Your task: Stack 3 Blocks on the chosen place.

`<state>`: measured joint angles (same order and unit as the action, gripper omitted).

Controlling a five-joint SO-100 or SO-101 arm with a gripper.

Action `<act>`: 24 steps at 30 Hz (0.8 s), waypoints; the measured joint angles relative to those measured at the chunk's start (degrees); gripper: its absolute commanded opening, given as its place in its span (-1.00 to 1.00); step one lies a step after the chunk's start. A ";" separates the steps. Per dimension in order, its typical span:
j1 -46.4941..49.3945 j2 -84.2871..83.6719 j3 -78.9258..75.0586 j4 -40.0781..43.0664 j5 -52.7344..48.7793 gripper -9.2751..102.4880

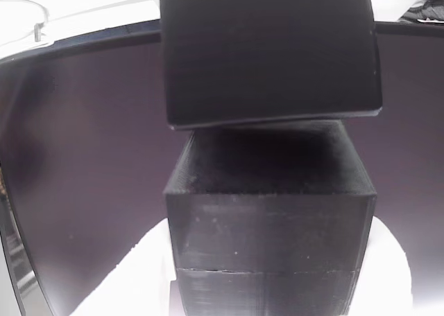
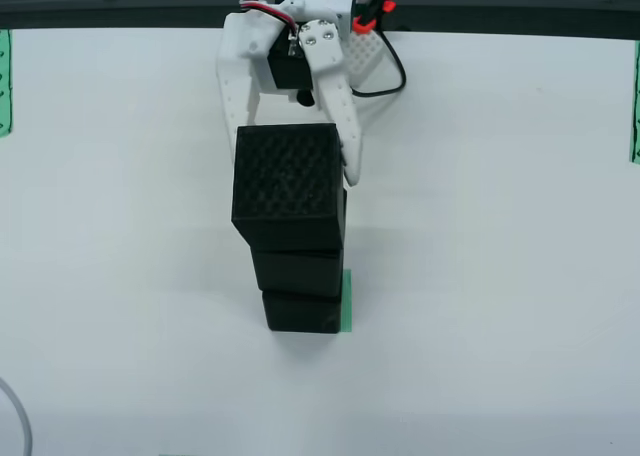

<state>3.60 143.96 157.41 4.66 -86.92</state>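
Observation:
Three matte black blocks form a column. The bottom block and the middle block sit squarely on each other. The top block is shifted a little left and, in the low front view, tilts slightly over the middle block. My white gripper reaches in from the far side and is shut on the top block, one finger against each side. A sliver of the green striped chosen place shows at the right of the stack's base; the rest is hidden under the blocks.
The white table lies open all around the stack. Green striped strips run along its left and right edges. A large dark monitor screen stands behind the stack in the low view. A thin cable curves in at the near left corner.

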 measured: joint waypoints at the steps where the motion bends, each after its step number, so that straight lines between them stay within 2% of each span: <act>1: 0.00 0.00 0.53 -0.70 -0.18 -0.52; 11: 0.00 0.00 5.54 -10.11 -1.49 -0.52; 24: 0.70 0.88 11.34 -17.93 -3.25 -0.52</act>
<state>4.31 144.84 168.75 -13.27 -90.18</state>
